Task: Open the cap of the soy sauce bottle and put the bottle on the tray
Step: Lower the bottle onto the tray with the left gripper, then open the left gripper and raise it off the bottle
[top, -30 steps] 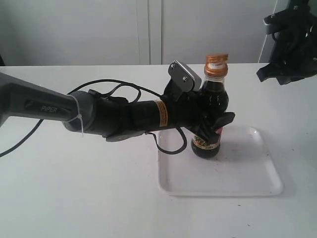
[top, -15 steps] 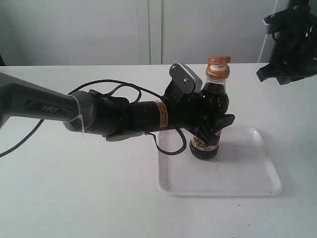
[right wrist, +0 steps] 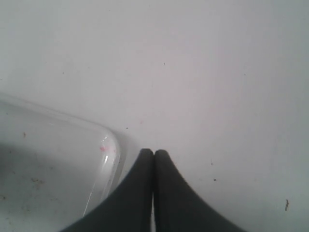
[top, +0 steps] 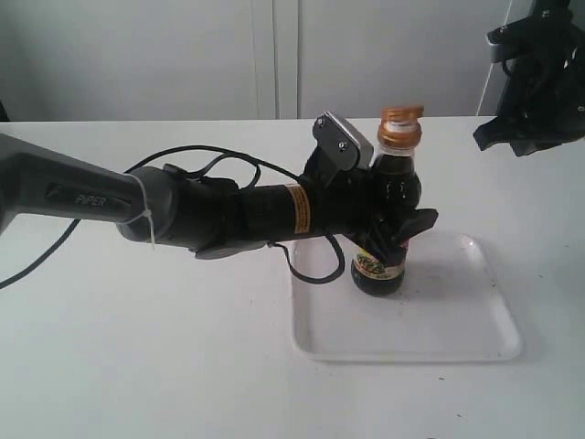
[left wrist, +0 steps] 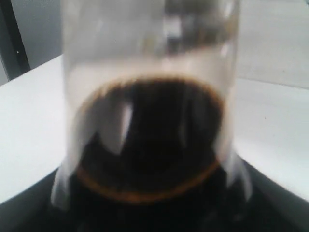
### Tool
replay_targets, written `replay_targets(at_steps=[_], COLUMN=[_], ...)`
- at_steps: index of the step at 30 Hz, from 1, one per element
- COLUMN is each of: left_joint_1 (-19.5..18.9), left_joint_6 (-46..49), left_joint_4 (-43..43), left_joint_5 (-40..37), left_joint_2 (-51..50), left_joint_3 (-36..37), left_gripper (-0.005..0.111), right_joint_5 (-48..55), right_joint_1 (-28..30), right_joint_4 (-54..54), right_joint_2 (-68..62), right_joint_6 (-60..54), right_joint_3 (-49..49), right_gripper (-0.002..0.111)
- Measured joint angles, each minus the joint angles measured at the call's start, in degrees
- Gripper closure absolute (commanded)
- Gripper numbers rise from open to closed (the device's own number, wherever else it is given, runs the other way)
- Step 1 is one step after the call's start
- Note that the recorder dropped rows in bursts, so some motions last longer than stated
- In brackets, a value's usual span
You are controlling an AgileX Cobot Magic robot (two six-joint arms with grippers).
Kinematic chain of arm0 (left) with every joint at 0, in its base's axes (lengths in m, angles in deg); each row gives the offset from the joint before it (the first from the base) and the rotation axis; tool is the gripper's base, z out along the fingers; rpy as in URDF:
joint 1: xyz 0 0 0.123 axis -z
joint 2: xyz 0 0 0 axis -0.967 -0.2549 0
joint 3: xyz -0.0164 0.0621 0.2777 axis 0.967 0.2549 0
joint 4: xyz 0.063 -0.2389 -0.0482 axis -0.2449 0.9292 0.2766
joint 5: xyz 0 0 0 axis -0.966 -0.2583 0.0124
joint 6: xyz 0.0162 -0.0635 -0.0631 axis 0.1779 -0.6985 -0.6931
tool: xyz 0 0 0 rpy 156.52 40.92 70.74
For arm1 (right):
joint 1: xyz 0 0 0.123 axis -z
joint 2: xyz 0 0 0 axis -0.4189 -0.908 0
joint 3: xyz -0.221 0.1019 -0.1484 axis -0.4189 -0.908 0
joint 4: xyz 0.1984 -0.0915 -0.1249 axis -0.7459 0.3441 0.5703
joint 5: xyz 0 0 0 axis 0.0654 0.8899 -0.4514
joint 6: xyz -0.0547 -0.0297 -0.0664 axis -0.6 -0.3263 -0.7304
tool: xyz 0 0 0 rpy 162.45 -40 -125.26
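Observation:
The soy sauce bottle [top: 397,186] stands upright over the near left part of the white tray [top: 448,325], its base at the tray floor. My left gripper [top: 395,234] is open around the bottle's body, its fingers covering most of the label. The orange cap [top: 400,127] tops the neck with its lid tilted up and white showing under it. The left wrist view is filled by the glass and dark liquid of the bottle [left wrist: 149,140]. My right gripper [right wrist: 154,154] is shut and empty, raised at the far right [top: 512,133], above the table beside a tray corner [right wrist: 110,145].
The left arm [top: 210,215] with its looped cable stretches across the white table [top: 137,347] from the left. A grey wall runs behind the table.
The bottle and left gripper have barely moved over the tray. The right arm has not moved.

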Motion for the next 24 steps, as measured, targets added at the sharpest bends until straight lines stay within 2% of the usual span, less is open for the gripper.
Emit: replay_targets(at_steps=[5, 24], left_joint_1=[0.0, -1.0], left_joint_6=[-0.2, 0.6], left_joint_4=[0.2, 2.7], left_joint_5=[2.5, 3.1], left_joint_2=[0.9, 3.1], left_joint_3=[-0.5, -0.5], left_gripper=[0.012, 0.012], right_joint_5=[0.0, -0.1], right_joint_1=[0.0, 0.0], right_joint_4=[0.0, 0.0], right_joint_2=[0.0, 0.0], right_joint_6=[0.0, 0.1], right_joint_3=[0.0, 0.0], right_gripper=[0.108, 0.108])
